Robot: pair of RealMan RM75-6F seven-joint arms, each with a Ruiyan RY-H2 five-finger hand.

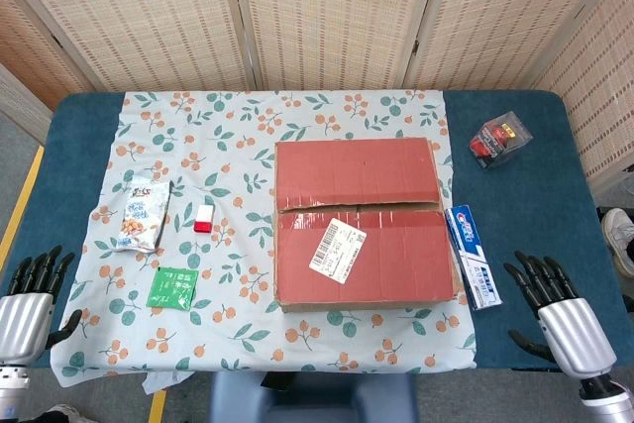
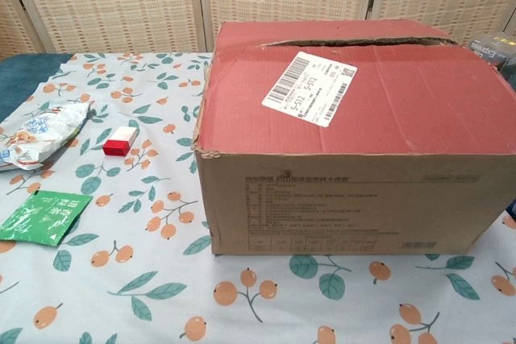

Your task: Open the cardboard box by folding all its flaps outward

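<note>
A cardboard box with red top flaps stands in the middle of the table, its two top flaps lying closed with a seam across the middle. A white barcode label is stuck on the near flap. In the chest view the box fills the right half, its brown front wall facing me. My left hand hovers above the near left table edge, fingers spread, holding nothing. My right hand hovers above the near right edge, fingers spread, empty. Neither hand touches the box, and the chest view shows no hand.
A floral cloth covers the blue table. Left of the box lie a snack bag, a small red-and-white block and a green sachet. A toothpaste box lies against the box's right side; a dark packet sits far right.
</note>
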